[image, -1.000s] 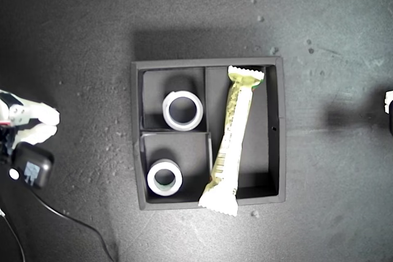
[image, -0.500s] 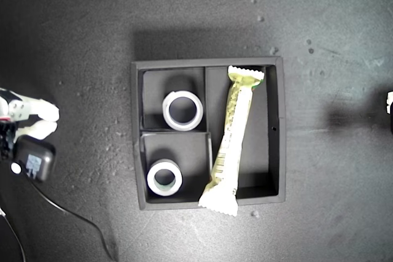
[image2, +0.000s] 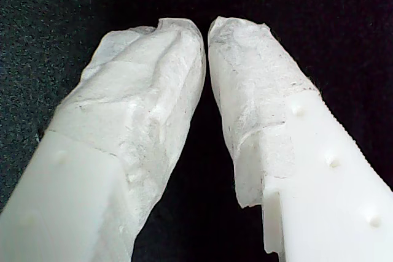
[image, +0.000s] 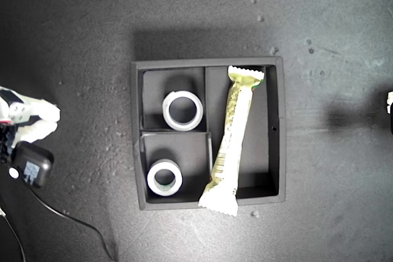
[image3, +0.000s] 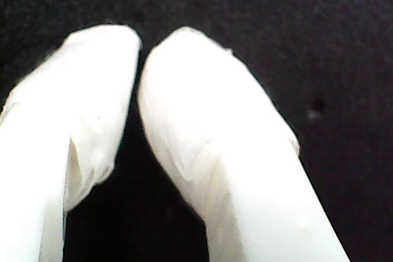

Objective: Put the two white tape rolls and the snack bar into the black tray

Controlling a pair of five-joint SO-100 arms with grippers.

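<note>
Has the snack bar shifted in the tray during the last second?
No. The snack bar lies as before in the long compartment of the black tray, its lower crimped end overhanging the tray's bottom wall in the exterior view.

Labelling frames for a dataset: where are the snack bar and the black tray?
snack bar (image: 231,139), exterior view, middle of the wrapper.
black tray (image: 277,133), exterior view, its wall on that view's right.

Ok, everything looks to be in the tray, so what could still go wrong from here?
The snack bar isn't fully seated: its lower crimped end overhangs the black tray's front wall, so a nudge might tip it out. Both tape rolls sit in separate small compartments. A cable trails near the arm at the exterior view's left and could snag.
</note>
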